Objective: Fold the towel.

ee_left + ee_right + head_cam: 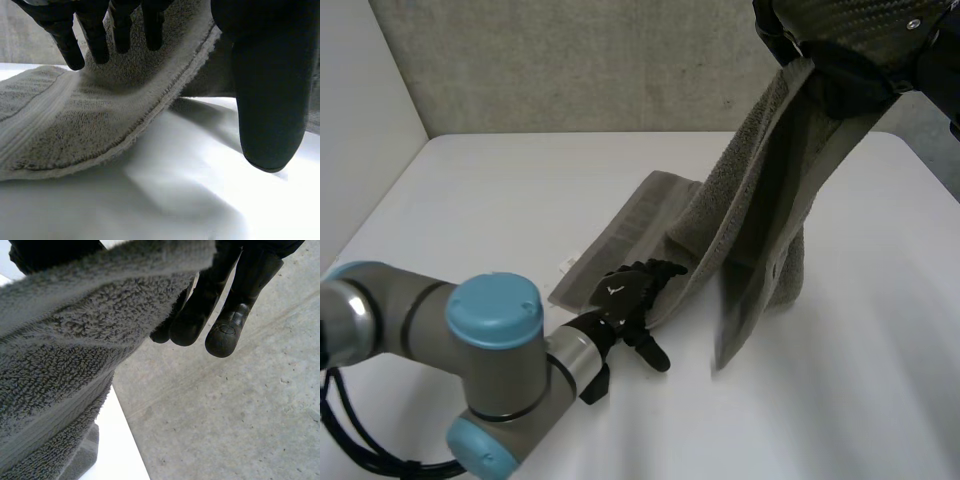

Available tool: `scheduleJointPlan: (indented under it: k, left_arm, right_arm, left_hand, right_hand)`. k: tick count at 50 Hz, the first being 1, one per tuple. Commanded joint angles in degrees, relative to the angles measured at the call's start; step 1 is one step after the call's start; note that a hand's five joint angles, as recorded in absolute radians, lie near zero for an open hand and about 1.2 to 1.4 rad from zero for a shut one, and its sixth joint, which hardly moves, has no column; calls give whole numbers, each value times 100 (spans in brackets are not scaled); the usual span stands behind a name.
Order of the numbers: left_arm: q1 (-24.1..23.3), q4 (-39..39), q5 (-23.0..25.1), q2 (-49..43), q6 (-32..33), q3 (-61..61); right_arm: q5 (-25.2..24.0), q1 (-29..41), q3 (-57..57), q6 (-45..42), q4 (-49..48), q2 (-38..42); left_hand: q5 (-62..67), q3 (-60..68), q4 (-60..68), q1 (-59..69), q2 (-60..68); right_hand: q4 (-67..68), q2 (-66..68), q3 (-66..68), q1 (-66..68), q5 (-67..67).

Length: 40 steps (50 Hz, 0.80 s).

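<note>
A grey terry towel point(760, 200) hangs in a long drape from my right hand point(850, 80), which is raised high over the table's far right. In the right wrist view the towel point(65, 355) lies across that hand's palm with its fingertips showing past the cloth's edge. The towel's lower end lies flat on the table. My left hand point(625, 290) moves just over this near edge with its fingers straight. In the left wrist view those fingers point(95, 30) reach over the towel point(100, 115), and the thumb point(270, 100) stands apart over bare table.
The white table point(520, 190) stretches to the left and front of the towel. A grey wall point(570, 60) closes the back and a white panel point(360, 120) the left side. My left arm point(490, 350) lies across the near left corner.
</note>
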Motion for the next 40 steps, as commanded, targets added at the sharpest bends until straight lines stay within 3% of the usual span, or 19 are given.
scheduleJointPlan:
  k: [1, 8, 10, 13, 15, 16, 17, 24, 27, 29, 32, 34, 38, 40]
  left_arm:
    - [-173, 8, -613, -497, -27, 512]
    - [-217, 210, -922, -762, -1, 715]
    - [-217, 420, -1096, -841, 26, 724]
    - [-217, 535, -1212, -885, 34, 733]
    - [-209, 745, -1457, -903, 34, 733]
    - [-208, 746, -1458, -903, 34, 733]
    - [-208, 824, -1553, -903, 43, 733]
    - [-112, 834, -1660, -472, 87, 715]
    - [205, 816, -1677, 108, 245, 592]
    - [799, 807, -1704, 973, 700, 278]
    - [1084, 799, -1686, 1505, 992, 109]
    - [1478, 825, -1642, 2415, 1640, -171]
    - [1576, 860, -1581, 3228, 2267, -383]
    - [1637, 834, -1327, 3814, 2617, -549]
  right_arm:
    - [-13, 0, 83, -1, 5, -40]
    - [-4, -35, 206, 8, 22, -66]
    - [-4, -44, 206, -1, 23, -92]
    - [-4, -70, 180, 17, 14, -153]
    - [-4, -88, 145, 17, 14, -207]
    - [-4, -88, 127, 17, 14, -233]
    - [14, -88, 101, 25, 22, -268]
    - [40, -123, -66, 61, 23, -382]
    - [49, -167, -206, 78, 40, -374]
    - [58, -220, -251, 78, 58, -382]
    - [93, -325, -303, 78, 180, -374]
    - [84, -395, -330, 70, 304, -374]
    - [67, -685, -356, 70, 689, -356]
    - [31, -773, -330, 70, 796, -347]
  left_hand:
    - [564, 618, 628, 596, 620]
    - [1812, 1866, 1877, 1844, 1868]
    - [3168, 3222, 3232, 3200, 3224]
    - [3965, 4020, 4030, 3997, 4021]
    - [5606, 5660, 5670, 5637, 5662]
    - [5614, 5668, 5678, 5646, 5670]
    - [6794, 6848, 6858, 6826, 6850]
    - [6806, 6860, 6870, 6838, 6862]
    - [6806, 6860, 6870, 6838, 6862]
    - [6806, 6860, 6870, 6838, 6862]
    - [6806, 6860, 6870, 6838, 6862]
    - [6806, 6860, 6870, 6838, 6862]
    - [6806, 6860, 6870, 6838, 6862]
    - [6806, 6860, 6870, 6838, 6862]
  right_hand:
    - [251, 310, 353, 438, 190]
    - [251, 310, 353, 438, 190]
    - [251, 310, 353, 438, 190]
    - [251, 310, 353, 438, 190]
    - [251, 310, 353, 438, 190]
    - [251, 310, 353, 438, 190]
    - [251, 310, 353, 438, 190]
    - [251, 310, 353, 438, 190]
    - [251, 310, 353, 438, 190]
    - [251, 310, 353, 438, 190]
    - [251, 310, 353, 438, 190]
    - [251, 310, 353, 438, 190]
    - [251, 310, 353, 438, 190]
    - [251, 310, 353, 438, 190]
